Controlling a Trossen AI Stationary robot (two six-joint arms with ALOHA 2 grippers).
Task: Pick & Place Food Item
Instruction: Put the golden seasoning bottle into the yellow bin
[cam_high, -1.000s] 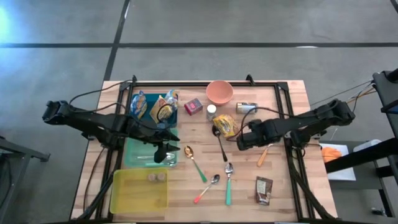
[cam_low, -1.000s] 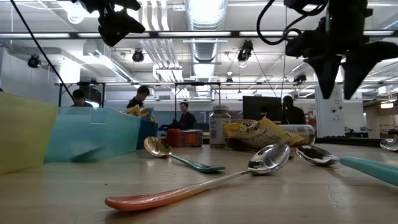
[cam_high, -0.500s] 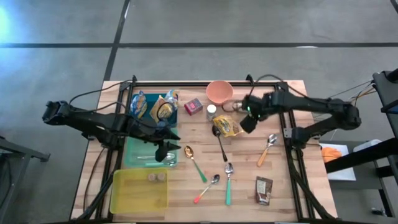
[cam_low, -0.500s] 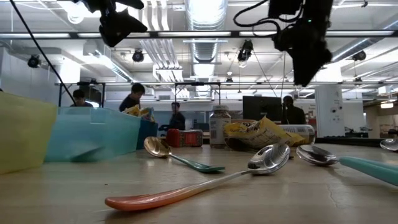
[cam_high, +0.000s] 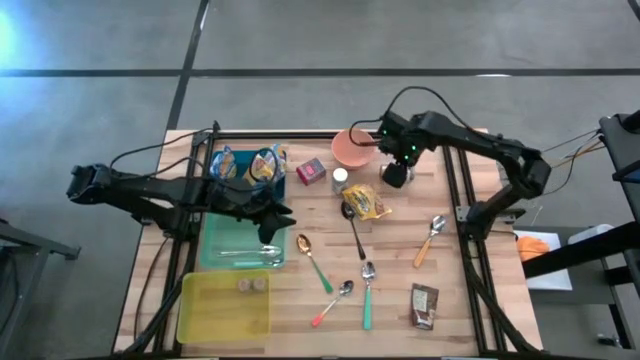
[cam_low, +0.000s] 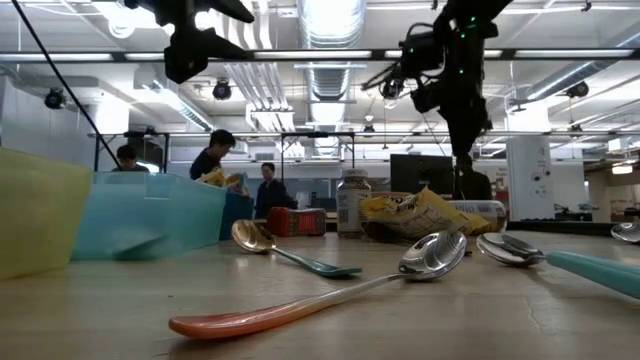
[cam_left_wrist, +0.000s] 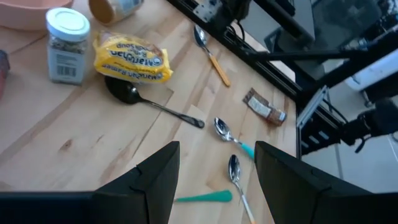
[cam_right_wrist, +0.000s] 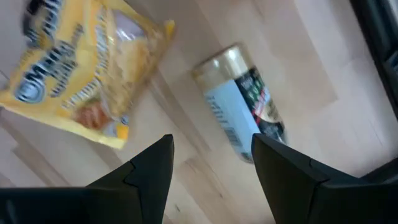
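Tin (cam_right_wrist: 239, 102), gold-lidded, lying on its side on the worktop (cam_high: 450, 300) beside the yellow packet (cam_right_wrist: 81, 71). My right tool (cam_high: 396, 176) hovers above it, fingers spread and empty. I judge: line fingers across its round body, descend squarely, close gently lest it roll. Left tool (cam_high: 268, 232) waits, spread, over the teal bin (cam_high: 215, 248).

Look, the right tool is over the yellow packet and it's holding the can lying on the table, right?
Not quite. The right tool is open and empty. The can lies untouched on the table beside the yellow packet, as the right wrist view shows.

Can (cam_right_wrist: 239, 118) label blurred, perhaps illegible
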